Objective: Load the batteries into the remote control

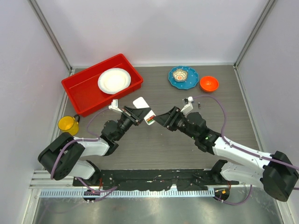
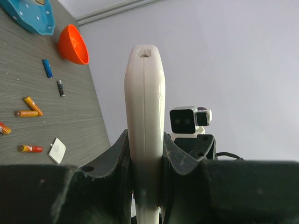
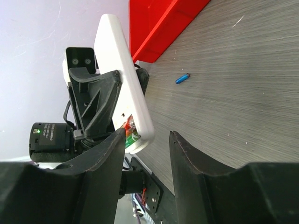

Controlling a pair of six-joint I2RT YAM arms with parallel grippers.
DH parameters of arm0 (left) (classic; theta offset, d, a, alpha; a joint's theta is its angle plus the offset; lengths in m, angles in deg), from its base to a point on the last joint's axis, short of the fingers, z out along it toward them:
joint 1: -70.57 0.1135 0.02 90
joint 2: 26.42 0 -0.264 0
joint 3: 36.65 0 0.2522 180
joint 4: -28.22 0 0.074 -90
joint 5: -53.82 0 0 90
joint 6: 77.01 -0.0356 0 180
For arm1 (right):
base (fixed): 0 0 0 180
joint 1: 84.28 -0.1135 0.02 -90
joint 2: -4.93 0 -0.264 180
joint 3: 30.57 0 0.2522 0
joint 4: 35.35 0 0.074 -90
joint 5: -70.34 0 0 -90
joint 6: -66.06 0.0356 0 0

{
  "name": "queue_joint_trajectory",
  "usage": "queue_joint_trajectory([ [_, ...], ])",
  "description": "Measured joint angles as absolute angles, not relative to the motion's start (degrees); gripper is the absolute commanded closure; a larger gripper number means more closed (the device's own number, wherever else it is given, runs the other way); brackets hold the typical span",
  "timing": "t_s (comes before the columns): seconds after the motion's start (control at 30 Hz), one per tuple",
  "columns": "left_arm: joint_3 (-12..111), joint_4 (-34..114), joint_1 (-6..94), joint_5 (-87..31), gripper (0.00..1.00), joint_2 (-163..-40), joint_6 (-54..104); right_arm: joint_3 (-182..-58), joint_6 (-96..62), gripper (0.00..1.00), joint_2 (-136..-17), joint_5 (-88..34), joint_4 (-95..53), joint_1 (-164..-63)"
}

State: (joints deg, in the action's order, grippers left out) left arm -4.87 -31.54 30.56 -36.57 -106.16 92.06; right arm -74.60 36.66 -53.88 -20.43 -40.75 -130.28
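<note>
The remote control (image 2: 145,107) shows edge-on and white in the left wrist view, with my left gripper (image 2: 145,140) shut on its lower part. From above, the left gripper (image 1: 138,113) holds the remote control (image 1: 141,102) off the table, tilted. Its open end holds a red and a green battery (image 3: 131,136). My right gripper (image 3: 147,135) is open, its jaws either side of that end, holding nothing; from above, the right gripper (image 1: 162,119) faces the left one. Loose batteries lie on the table: a blue one (image 2: 47,68), a dark one (image 2: 60,88) and several orange ones (image 2: 32,105).
A red tray (image 1: 81,91) holding a white plate (image 1: 114,80) stands at the back left, with a yellow cup (image 1: 68,124) near it. A blue plate (image 1: 189,80) and an orange bowl (image 1: 209,83) sit at the back right. A small white cover piece (image 2: 57,150) lies on the table.
</note>
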Motion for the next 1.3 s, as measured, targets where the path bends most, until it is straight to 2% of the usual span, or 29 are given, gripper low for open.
queue_joint_trajectory([
  [0.4,-4.8,-31.5,30.6,-36.5,1.0,-106.2,92.1,-74.5,36.7,0.49,-54.7,-20.8,-41.3,-129.9],
  [0.93,-4.7,-31.5,30.6,-36.6,1.0,-106.4,92.1,-74.5,37.0,0.51,-55.2,-19.3,-41.7,-129.8],
  [1.17,-4.7,-31.0,30.6,-36.6,1.0,-106.5,92.1,-74.5,37.4,0.67,-55.5,-19.3,-42.4,-129.8],
  [1.3,-4.5,-30.6,30.6,-36.7,1.0,-106.5,92.1,-74.5,37.3,0.74,-55.5,-19.3,-42.8,-129.8],
])
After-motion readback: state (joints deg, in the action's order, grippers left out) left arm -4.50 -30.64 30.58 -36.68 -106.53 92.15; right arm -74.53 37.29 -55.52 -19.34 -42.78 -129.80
